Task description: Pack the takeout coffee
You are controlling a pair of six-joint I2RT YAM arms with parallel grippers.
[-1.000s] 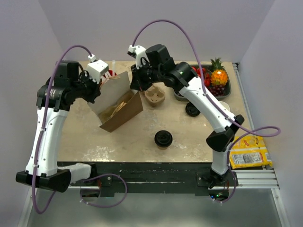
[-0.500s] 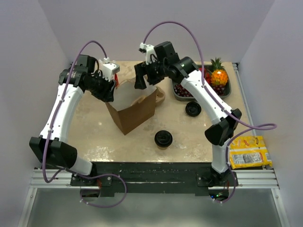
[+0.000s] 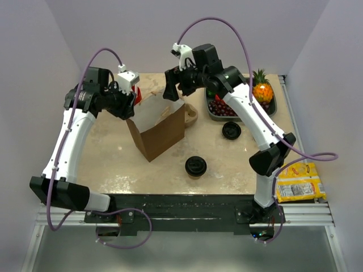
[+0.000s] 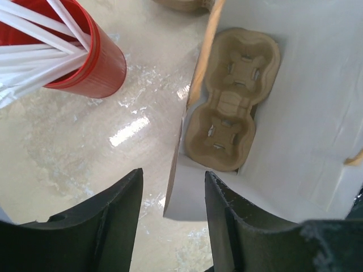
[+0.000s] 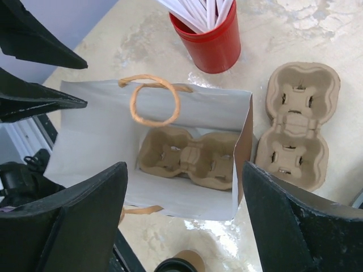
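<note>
Brown bag [image 3: 159,127] now upright on counter [image 3: 108,164], tipped a second ago. Left tool [image 4: 173,181] and right tool [image 5: 181,170] both released, above bag mouth. Takeout coffee [image 3: 195,166] on counter before bag, unpacked. Judgement: loading can begin.

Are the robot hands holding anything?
Nothing. The left gripper stands open around the rim of the paper bag, not pinching; the right gripper hangs open above it.

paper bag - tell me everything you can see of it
The paper bag is brown kraft outside, white inside, with twisted tan paper handles. It stands upright and open on the table, a pulp two-cup carrier lying flat on its bottom. The left tool straddles one wall's rim, jaws open.
</note>
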